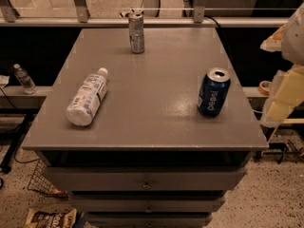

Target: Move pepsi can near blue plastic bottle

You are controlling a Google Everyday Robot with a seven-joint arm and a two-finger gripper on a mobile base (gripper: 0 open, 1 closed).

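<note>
The pepsi can (213, 92), short and dark blue with white lettering and a silver top, stands upright at the right side of the grey table (156, 87). The blue plastic bottle (87, 97), whitish with a white cap and a pale bluish label, lies on its side at the left of the table. My gripper (281, 99) hangs at the right edge of the view, pale and blurred, beyond the table's right edge and to the right of the can, touching nothing.
A slim silver-grey can (137, 32) stands at the table's far edge. A tiny clear water bottle (23, 79) stands on a ledge to the left. Drawers (145, 180) sit below the tabletop. A wire basket (40, 178) and a snack bag (50, 218) lie on the floor.
</note>
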